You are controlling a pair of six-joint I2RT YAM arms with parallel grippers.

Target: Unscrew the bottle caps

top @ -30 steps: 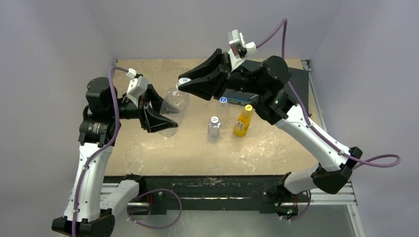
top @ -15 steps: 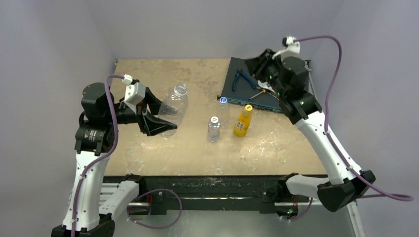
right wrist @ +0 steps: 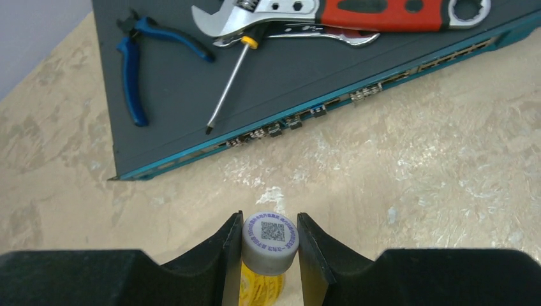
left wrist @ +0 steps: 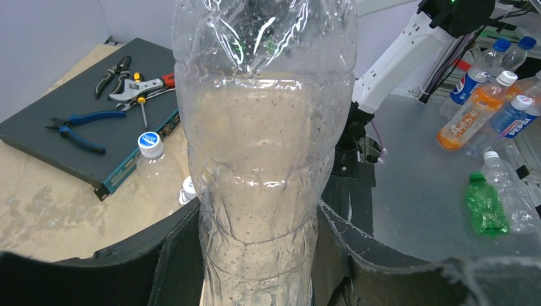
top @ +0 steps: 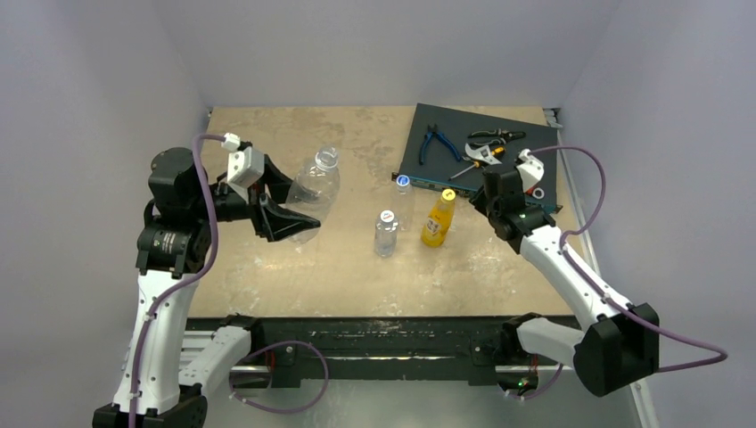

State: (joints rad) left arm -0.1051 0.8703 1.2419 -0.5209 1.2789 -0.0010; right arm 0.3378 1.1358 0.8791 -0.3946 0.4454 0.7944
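Left gripper clamps the big clear bottle by its base. The bottle is uncapped and empty but for droplets, its neck tilted away and rightward. Right gripper pinches a white cap — flat top facing its wrist camera — beside the upright orange-liquid bottle.

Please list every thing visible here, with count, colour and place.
large bottle: one, clear, uncapped, in left tool
white-capped bottle: one, clear, mid-table
blue-capped bottle: one, clear, behind it
orange bottle: one, yellow-capped, beside them
loose cap: one, white, in right tool
panel: one, dark, far right
blue pliers, black pliers, screwdriver: one each, wrenches: two, on panel
other bottles: several, mixed colours, off-table
left tool: black, shut on large bottle
right tool: black, shut on loose cap
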